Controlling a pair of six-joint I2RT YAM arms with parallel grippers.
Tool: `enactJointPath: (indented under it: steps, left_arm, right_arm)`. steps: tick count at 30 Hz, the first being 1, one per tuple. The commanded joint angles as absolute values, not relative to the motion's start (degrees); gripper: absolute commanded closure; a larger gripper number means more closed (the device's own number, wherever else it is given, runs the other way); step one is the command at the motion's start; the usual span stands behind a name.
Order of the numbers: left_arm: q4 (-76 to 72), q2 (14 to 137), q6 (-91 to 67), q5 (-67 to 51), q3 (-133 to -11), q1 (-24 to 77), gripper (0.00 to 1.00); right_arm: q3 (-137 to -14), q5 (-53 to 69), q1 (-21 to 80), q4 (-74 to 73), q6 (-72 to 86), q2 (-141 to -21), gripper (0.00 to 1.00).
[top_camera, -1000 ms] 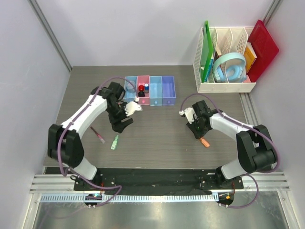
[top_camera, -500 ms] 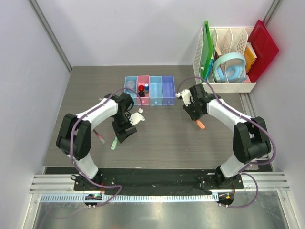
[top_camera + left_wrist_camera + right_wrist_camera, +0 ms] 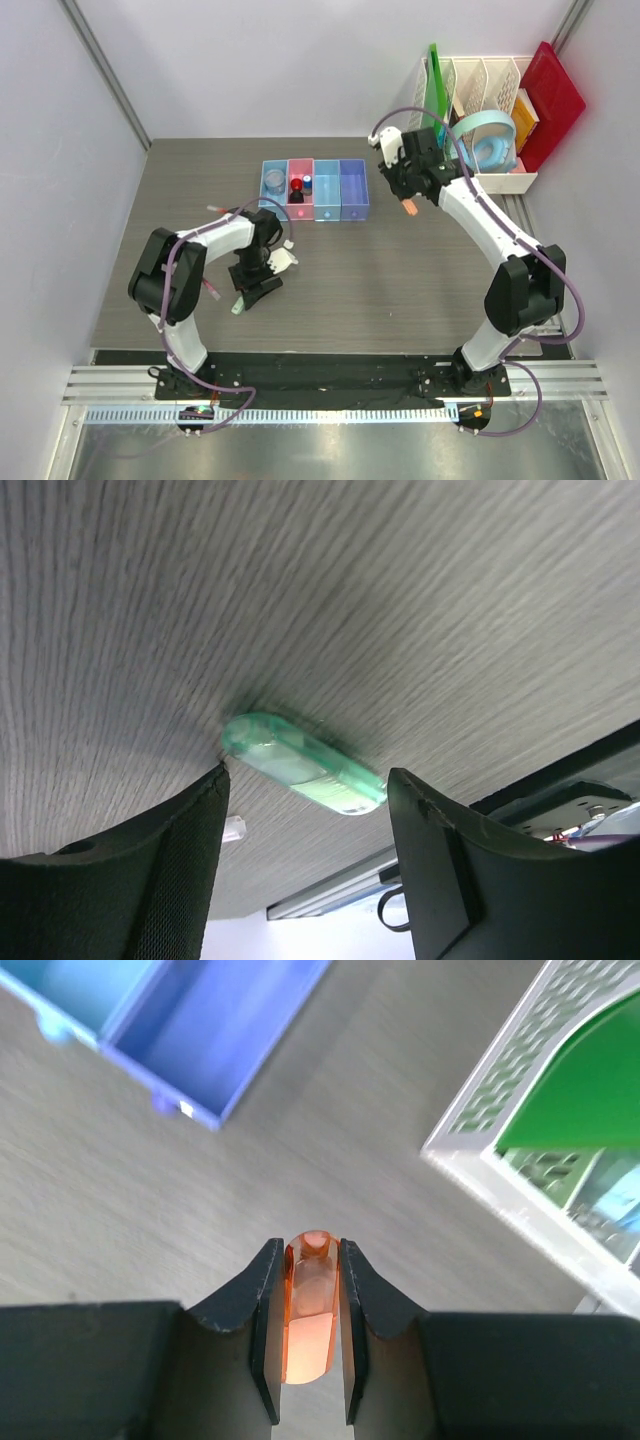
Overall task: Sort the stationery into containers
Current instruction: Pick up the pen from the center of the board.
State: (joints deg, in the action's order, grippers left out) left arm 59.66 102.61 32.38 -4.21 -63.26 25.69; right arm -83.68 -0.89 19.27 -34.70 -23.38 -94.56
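Item: table (image 3: 400, 290), dark wood-grain, both arms based at its near edge. Nearest lot, near-left: the left gripper (image 3: 258, 292), low over the table with its jaws apart; its wrist view shows the light green marker (image 3: 300, 763) lying flat on the table between the two open fingers (image 3: 190, 860), neither finger touching it. Overhead, the same marker (image 3: 236, 305) juts out at the gripper's left side. Just left of it lies the dark red pen (image 3: 211, 291), loose on the table. Middle lot: four joined bins in a row. The left light-blue bin (image 3: 270, 195) holds the clear round piece (image 3: 273, 180). The pink bin (image 3: 300, 210) holds the small red ball-like piece (image 3: 296, 184) with a dark item just in front of it; the tiny blue-capped piece (image 3: 308, 183) seems to sit in this bin against its right wall, though the view is too coarse to be sure. Then the second light-blue bin (image 3: 327, 195) and the purple-blue bin (image 3: 354, 190) at the right end. Right of the row: the right gripper (image 3: 407, 200), raised, clamped on the orange marker (image 3: 409, 207); its wrist view shows the marker (image 3: 308, 1310) pinched between closed fingers (image 3: 258, 1300), between the purple-blue bin and the white rack (image 3: 475, 183). Far right: that rack, with green board (image 3: 433, 90), red board (image 3: 550, 100) and light-blue ring (image 3: 480, 140).
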Motion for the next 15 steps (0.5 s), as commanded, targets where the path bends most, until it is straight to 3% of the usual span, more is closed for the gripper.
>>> enactJointPath:
  steps: [1,12,15]
  left_arm:
    - [56.96,103.80,29.71,-1.67,-62.49,25.23,0.35]
    - [55.72,106.78,27.60,-3.25,-62.58,25.22,0.55]
    - [55.90,107.84,26.99,-4.13,-63.10,25.22,0.67]
  right_arm:
    - [-91.13,2.19,19.69,-32.61,-20.92,-95.36,0.83]
    - [-94.83,3.43,21.80,-27.07,-18.20,-99.49,0.82]
    - [-95.10,3.34,22.59,-26.19,-17.67,-100.37,0.83]
